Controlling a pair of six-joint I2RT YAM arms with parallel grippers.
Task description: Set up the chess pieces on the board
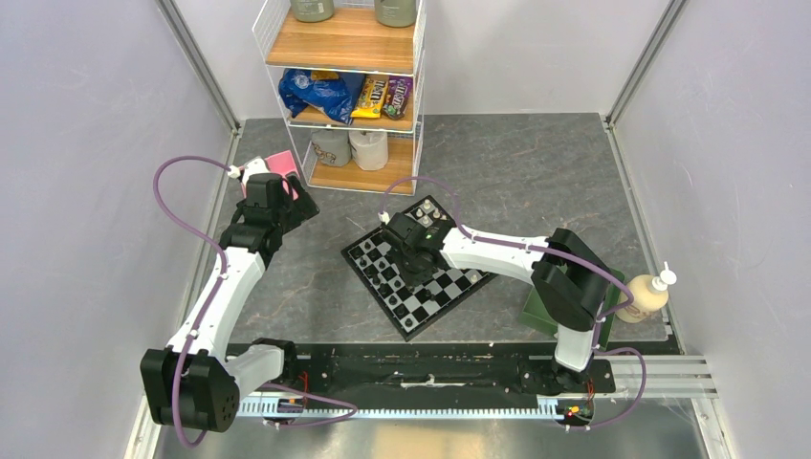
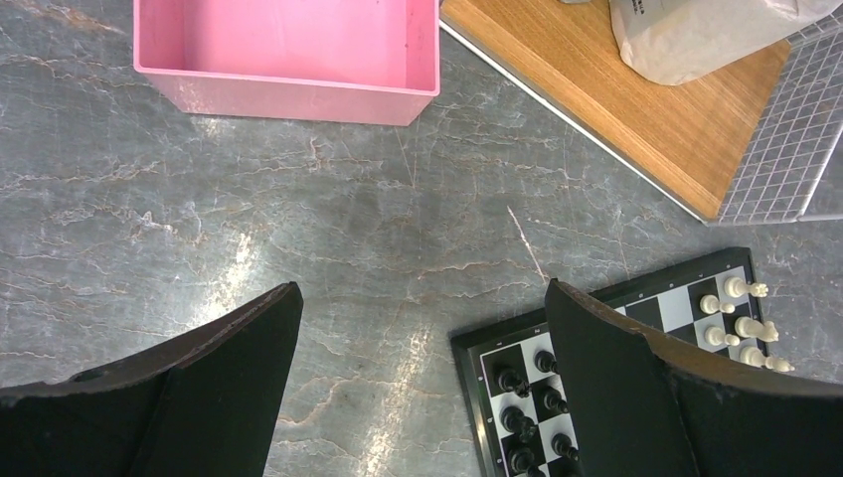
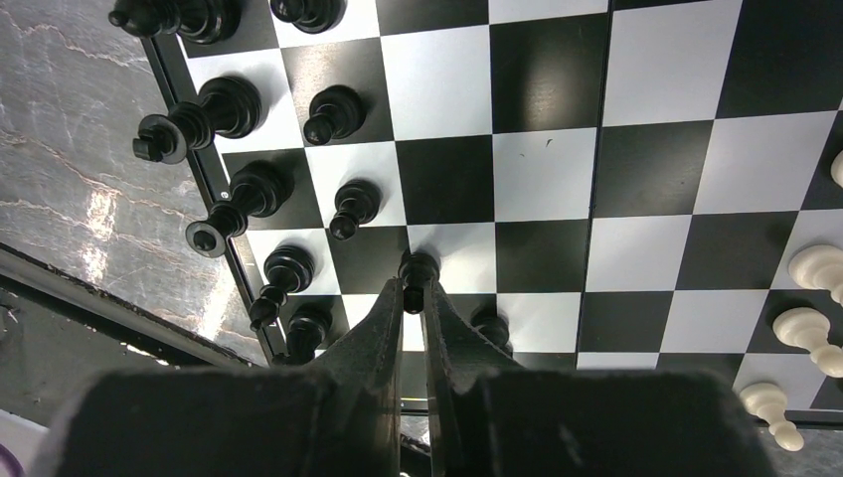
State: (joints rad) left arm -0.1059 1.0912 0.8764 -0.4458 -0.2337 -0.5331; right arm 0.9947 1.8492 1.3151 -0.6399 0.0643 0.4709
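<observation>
The board (image 1: 451,287) lies at an angle in the table's middle. My right gripper (image 1: 413,260) hangs over its left half. In the right wrist view it (image 3: 415,288) is shut on a black pawn (image 3: 419,266), whose base is just above or on a pale square. Beside it, several black pieces (image 3: 229,104) stand in two rows along the board's (image 3: 547,149) left edge. Cream pieces (image 3: 820,268) stand at the right edge. My left gripper (image 1: 273,196) is away to the left, open and empty (image 2: 422,288) above bare table, with the board off to its right.
A pink box (image 2: 288,50) sits just beyond the left gripper, partly under it in the top view (image 1: 279,163). A wire shelf unit (image 1: 349,96) stands behind the board. A green tray (image 1: 537,311) and a soap bottle (image 1: 646,296) are at the right.
</observation>
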